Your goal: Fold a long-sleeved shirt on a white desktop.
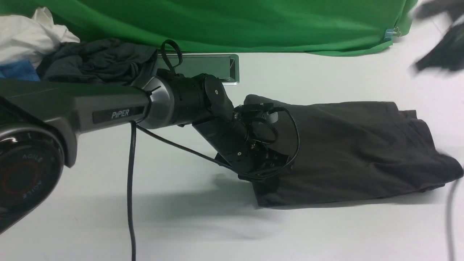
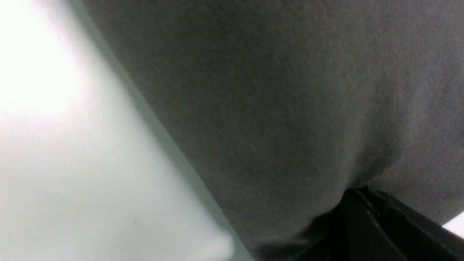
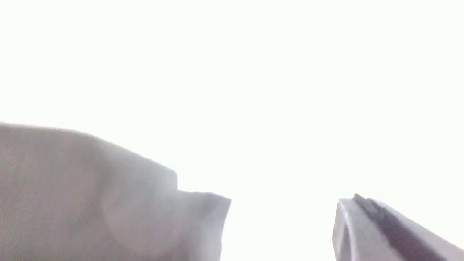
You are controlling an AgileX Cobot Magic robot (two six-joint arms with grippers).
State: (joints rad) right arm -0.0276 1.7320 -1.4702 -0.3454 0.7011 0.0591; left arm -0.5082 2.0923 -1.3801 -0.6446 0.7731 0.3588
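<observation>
You've got the dark brown-black knit long-sleeved shirt [image 1: 355,152] lying folded into a rough rectangle on the smooth white table [image 1: 181,224]. It sits centre-right in the front view, long side running left to right, with the right end rumpled and no lettering showing. The rectangular silver metal cable hatch [image 1: 203,67] is set into the table behind and just left of the shirt's left end, near the draped green cloth backdrop [image 1: 253,25]. Can't tell what's inside it. At the far left back there's a heap: a crumpled dark grey garment [image 1: 98,61], a bright blue garment [image 1: 18,70] and a white cloth [image 1: 32,36], all touching. Your left arm [image 1: 108,108] reaches in from the left roughly level, with the wrist bent down toward the shirt's left edge. A thin black cable [image 1: 130,188] hangs from it. The left pincer [image 1: 266,177] is closed on that left edge. Its wrist view shows the knit puckering right into a black finger [image 2: 384,224], with bare table beside it. The right pincer [image 1: 436,41] is up high at the far right, well apart from the shirt and blurred. It reads closed, but its wrist view is blown out white, so you can't tell more.
</observation>
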